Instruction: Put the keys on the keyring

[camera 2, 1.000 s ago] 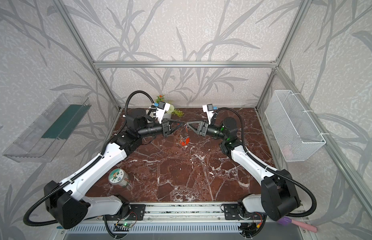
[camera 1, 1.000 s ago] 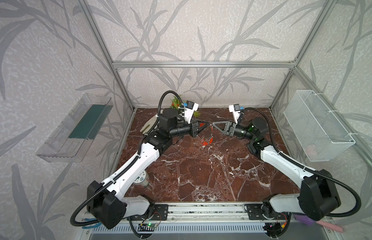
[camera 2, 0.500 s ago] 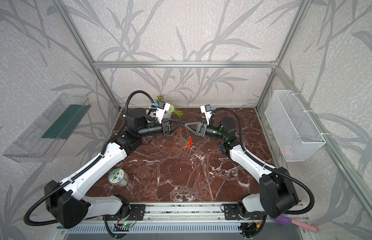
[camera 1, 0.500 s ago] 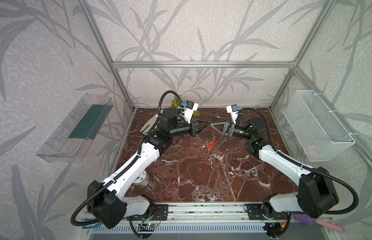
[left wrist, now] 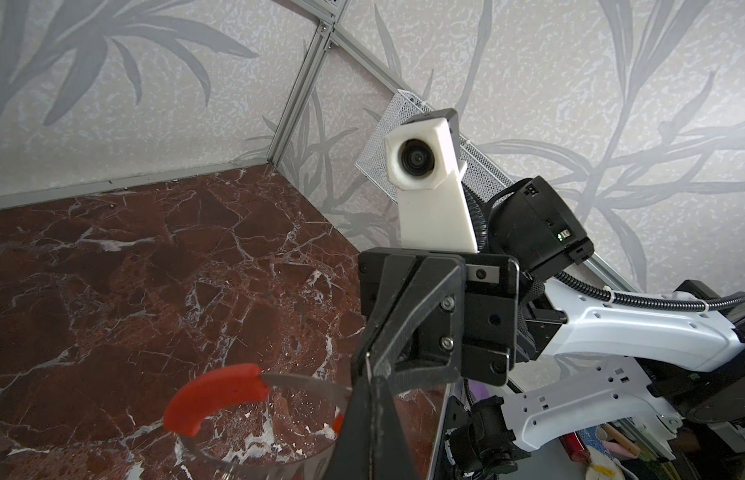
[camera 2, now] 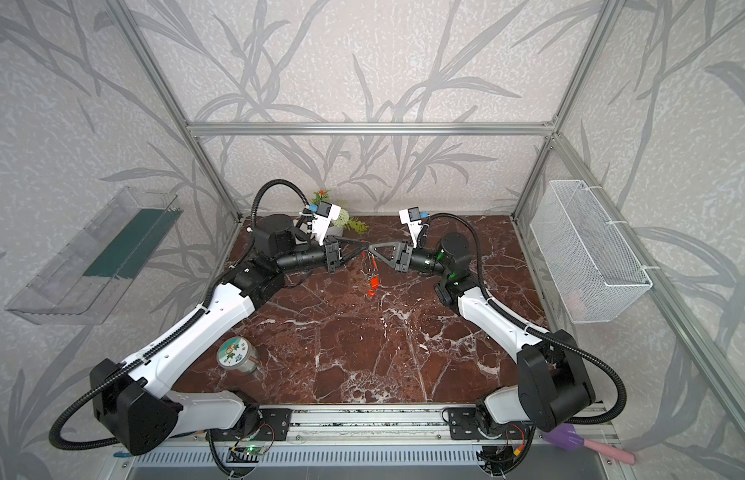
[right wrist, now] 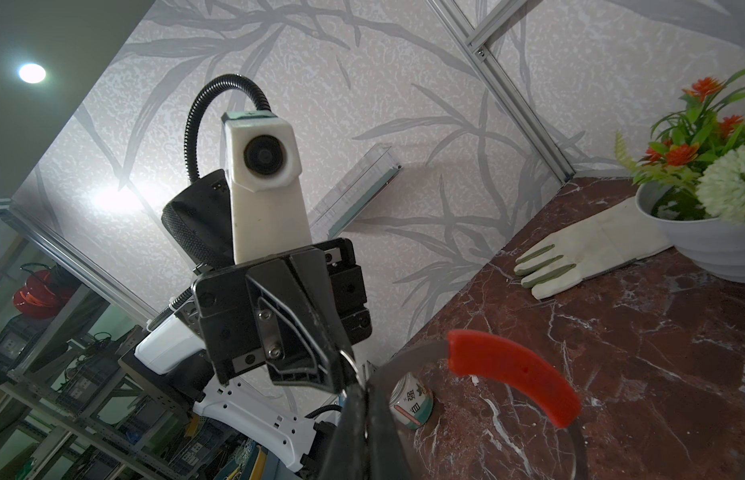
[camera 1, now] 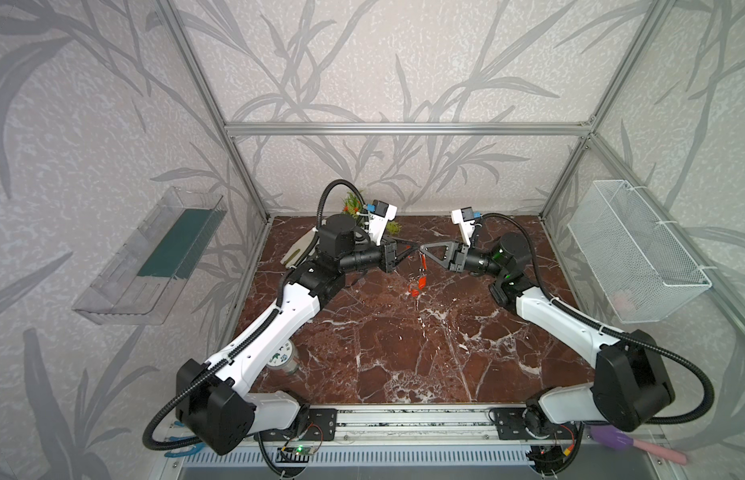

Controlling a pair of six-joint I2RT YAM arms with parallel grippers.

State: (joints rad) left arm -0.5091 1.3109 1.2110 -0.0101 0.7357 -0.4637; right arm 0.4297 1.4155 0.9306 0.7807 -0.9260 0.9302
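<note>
The left gripper [camera 1: 414,249] and the right gripper [camera 1: 423,248] point at each other above the far middle of the table [camera 1: 404,353]. Their tips almost touch in both top views, and each has its jaws pressed together.

The keyring [camera 1: 423,263] hangs just below the two tips and is seen nearly edge-on from above. In the left wrist view its thin grey hoop runs straight into the left gripper's closed fingers [left wrist: 354,440], so that gripper pinches bare metal. The red sleeve [left wrist: 213,395] sits on the stretch of hoop away from those fingers. In the right wrist view the grey band likewise disappears between the right gripper's fingers [right wrist: 346,449]. It too pinches the hoop, right next to the left gripper's hold, and the sleeve arcs away from it.

The keys [camera 1: 416,287] dangle under both grippers at the low end of the hoop, their red tags bunched together. They hang well clear of the table.

Behind the left gripper a white glove [right wrist: 587,249] lies flat on the table, its cuff end at a flower pot [right wrist: 695,245]. A tin [camera 2: 235,357] stands upright well back from the left gripper, beside that arm.
</note>
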